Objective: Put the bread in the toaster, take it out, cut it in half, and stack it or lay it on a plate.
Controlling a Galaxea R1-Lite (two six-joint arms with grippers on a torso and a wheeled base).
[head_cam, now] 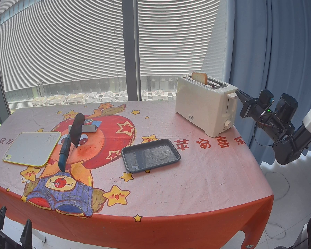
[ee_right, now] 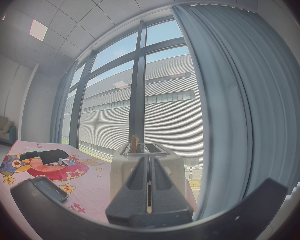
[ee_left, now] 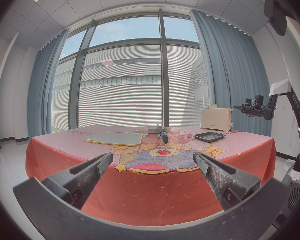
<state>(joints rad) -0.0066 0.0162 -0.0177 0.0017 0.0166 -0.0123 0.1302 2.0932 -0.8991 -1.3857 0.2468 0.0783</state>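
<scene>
A slice of bread stands up out of a slot of the white toaster at the table's far right. My right gripper is shut, its tips right at the toaster's side lever. In the right wrist view the fingers lie pressed together in front of the toaster, with the bread above them. My left gripper is open and holds nothing, low and in front of the table's near left edge. A dark rectangular plate lies mid-table.
A knife with a blue handle leans on a small stand left of the plate. A pale cutting board lies at the far left. Blue curtains hang behind the right arm, and a window pillar stands behind the table.
</scene>
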